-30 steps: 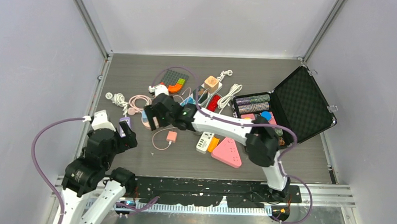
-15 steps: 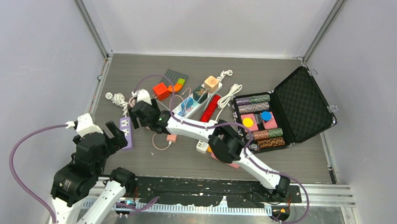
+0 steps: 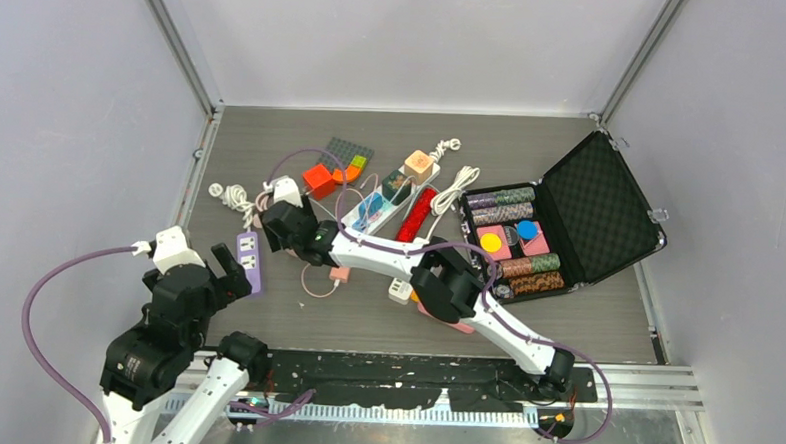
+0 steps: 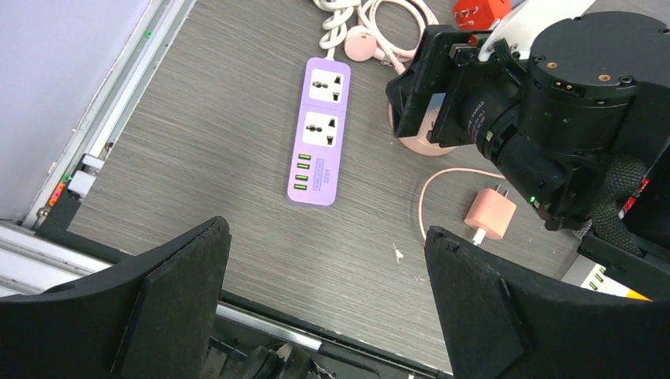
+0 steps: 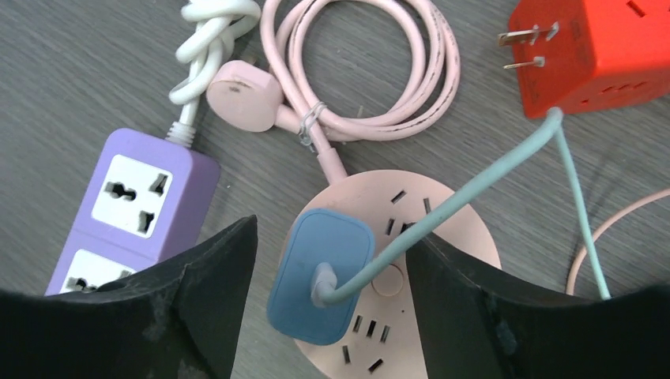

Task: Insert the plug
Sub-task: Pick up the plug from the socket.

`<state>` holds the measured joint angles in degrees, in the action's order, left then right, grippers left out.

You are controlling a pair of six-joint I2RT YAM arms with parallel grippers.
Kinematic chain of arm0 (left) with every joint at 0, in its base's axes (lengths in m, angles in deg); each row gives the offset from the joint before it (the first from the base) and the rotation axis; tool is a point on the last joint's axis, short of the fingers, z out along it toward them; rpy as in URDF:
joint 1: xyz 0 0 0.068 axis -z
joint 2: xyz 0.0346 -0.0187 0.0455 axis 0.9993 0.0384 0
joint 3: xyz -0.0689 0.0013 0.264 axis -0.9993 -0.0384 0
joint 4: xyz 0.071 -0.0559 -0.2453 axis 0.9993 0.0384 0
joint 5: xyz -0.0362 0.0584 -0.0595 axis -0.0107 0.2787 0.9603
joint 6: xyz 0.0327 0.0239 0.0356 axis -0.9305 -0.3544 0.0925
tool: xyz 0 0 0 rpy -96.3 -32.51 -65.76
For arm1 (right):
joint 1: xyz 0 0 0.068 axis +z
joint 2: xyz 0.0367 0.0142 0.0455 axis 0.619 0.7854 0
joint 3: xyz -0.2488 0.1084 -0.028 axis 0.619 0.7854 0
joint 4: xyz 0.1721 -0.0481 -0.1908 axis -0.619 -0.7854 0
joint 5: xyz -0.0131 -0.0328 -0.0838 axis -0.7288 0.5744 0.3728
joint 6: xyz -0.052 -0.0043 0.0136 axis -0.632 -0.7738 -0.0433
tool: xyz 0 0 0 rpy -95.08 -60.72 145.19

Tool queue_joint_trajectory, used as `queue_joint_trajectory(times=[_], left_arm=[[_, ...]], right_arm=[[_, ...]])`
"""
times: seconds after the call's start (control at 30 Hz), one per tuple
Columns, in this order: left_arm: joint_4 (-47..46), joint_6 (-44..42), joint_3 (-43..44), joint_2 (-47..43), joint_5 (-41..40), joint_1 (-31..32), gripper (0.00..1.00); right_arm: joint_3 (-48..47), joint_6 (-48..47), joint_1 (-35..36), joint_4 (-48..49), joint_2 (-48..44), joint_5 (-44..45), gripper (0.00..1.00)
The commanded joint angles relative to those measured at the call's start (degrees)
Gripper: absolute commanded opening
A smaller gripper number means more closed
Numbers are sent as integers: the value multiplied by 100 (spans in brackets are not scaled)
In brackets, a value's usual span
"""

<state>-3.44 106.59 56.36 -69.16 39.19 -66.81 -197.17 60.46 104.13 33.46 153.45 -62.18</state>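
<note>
R wrist cam: blue rectangular plug (image 5: 320, 276) on round pink socket hub (image 5: 454, 233), prongs hidden, seated or not can't tell. Purple plastic power strip (image 5: 138, 197) partly behind right gripper (image 5: 332, 237) finger; orange cube adapter (image 5: 608, 47) cropped at top edge.

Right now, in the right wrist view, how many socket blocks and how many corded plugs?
Socket blocks: 3 (purple strip, pink hub, orange cube)
Corded plugs: 2 (blue plug, pink plug)
Total: 5

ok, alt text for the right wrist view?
A blue plug with a teal cable sits on a round pink power socket, between the right arm's open fingers. A purple power strip lies left, an orange adapter cube upper right.
</note>
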Motion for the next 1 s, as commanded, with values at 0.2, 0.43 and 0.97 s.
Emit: queue_joint_trajectory(times=[0.2, 0.43, 0.97], left_arm=[[-117, -132, 102, -62, 61, 19, 92], [-437, 81, -274, -115, 464, 19, 92], [-1702, 639, -1373, 129, 1090, 11, 89]], right_arm=[[146, 334, 34, -197, -396, -294, 23], [314, 623, -7, -373, -907, -672, 5], [3600, -16, -120, 1070, -3069, -2027, 5]])
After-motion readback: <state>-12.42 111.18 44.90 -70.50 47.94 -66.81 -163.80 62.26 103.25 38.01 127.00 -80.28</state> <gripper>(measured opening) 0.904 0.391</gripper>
